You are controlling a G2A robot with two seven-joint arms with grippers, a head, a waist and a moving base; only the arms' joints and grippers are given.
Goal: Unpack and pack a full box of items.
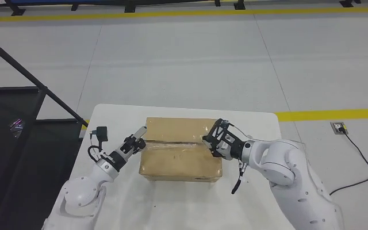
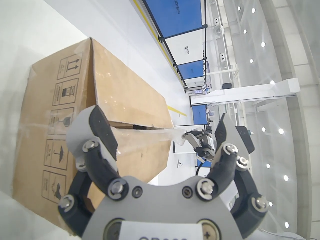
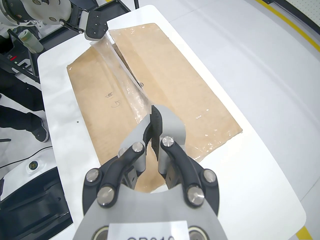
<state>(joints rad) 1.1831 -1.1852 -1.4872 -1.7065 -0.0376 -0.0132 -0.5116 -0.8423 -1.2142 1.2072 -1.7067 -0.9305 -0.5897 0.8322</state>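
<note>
A brown cardboard box (image 1: 178,164) lies flat in the middle of the white table (image 1: 247,201), flaps closed. A strip of clear tape (image 3: 120,68) is peeled up off the box's centre seam and stretches above the lid. My right gripper (image 3: 153,111) is shut on one end of that strip, above the box's right end (image 1: 218,141). My left gripper (image 2: 162,131) stands open at the box's left end (image 1: 136,144), one finger pad (image 3: 96,27) against the far end of the tape. The box (image 2: 125,93) shows printed handling symbols on its end wall. The contents are hidden.
A small black camera with a cable (image 1: 102,132) is mounted on my left wrist. A black frame and rack (image 1: 23,115) stand left of the table, holding a green bottle (image 3: 30,41). Bare table lies in front of the box and to its right (image 3: 250,116).
</note>
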